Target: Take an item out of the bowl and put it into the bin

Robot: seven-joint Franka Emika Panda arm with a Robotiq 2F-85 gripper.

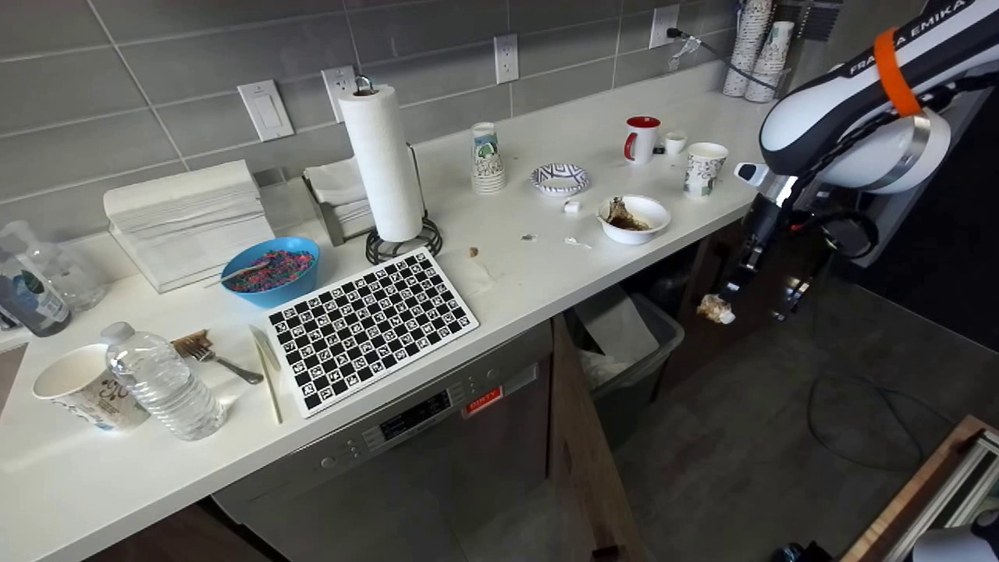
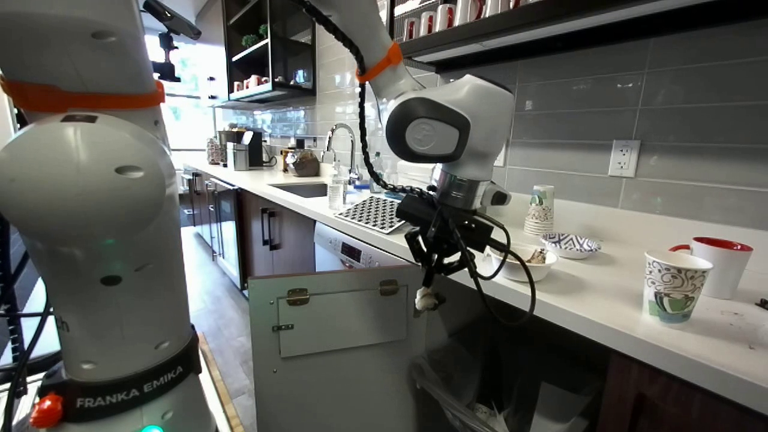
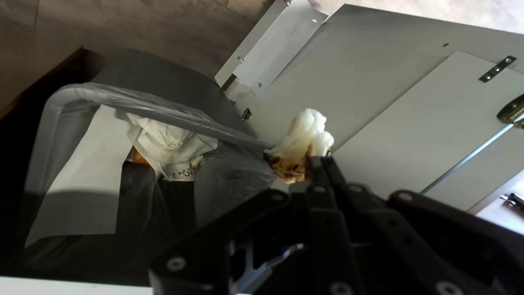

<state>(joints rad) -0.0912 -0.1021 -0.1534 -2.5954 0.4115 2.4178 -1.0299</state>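
far left, on the counter (image 1: 538,269): one patterned paper cup (image 1: 86,390), upright; one clear plastic water bottle (image 1: 165,384), capped, upright just beside it.

left of centre: one blue bowl (image 1: 275,297), multicoloured bits (image 1: 277,267) inside; one checkered board (image 1: 373,329), lying flat; one paper towel roll (image 1: 382,168), standing behind the board.

centre, under the counter: one waste bin (image 3: 168,112), lined, crumpled paper (image 3: 176,141) inside; cabinet door (image 2: 336,378) swung open beside it.

right of centre, on the counter: one shallow white bowl (image 1: 641,236), with a dark brown scrap (image 1: 620,213) in it.

far right: one franka panda arm (image 1: 874,156) with one robotiq gripper (image 3: 325,162), tips together on one white-and-brown lump (image 3: 298,149). the lump is clear of the bowl, in the air near the bin. in the wrist view it shows against the door and the bin's rim, not plainly over the opening; i judge a shift inward is due before letting go.

handling note, on the lump: light, i'd guess, and soft, like toasted marshmallow or bread; liable to squash or shed crumbs, perhaps sticky enough to cling after release. the gripper seems to have it by one side, with most of it jutting past the tips; a gentle pinch through its thick middle would be the surer hold.
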